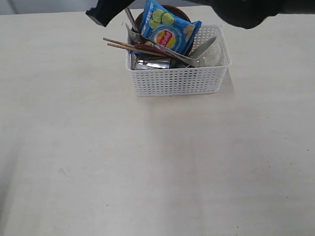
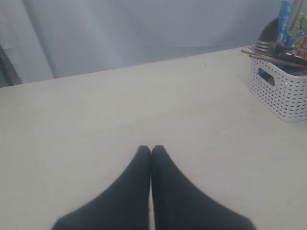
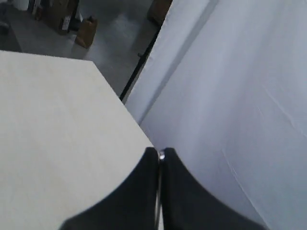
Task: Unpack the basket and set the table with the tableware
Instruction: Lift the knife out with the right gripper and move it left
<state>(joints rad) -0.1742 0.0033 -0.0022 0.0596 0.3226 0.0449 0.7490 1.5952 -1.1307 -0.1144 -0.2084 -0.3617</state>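
Table (image 1: 151, 183): pale wood-look surface filling the lower frame of the exterior view.
Left gripper (image 2: 151, 149): low centre of its wrist view, fingers pressed together on nothing, above the tabletop.
Basket (image 1: 176, 81): white, upper centre, standing on the table.
Inside: blue chip bag (image 1: 167, 28), chopsticks (image 1: 128, 46), cup (image 1: 151, 64), brown plate (image 1: 181, 9).
Right gripper (image 3: 159, 153): top of the exterior frame, clenched on a steel utensil (image 1: 131, 21) lifted clear of the basket.
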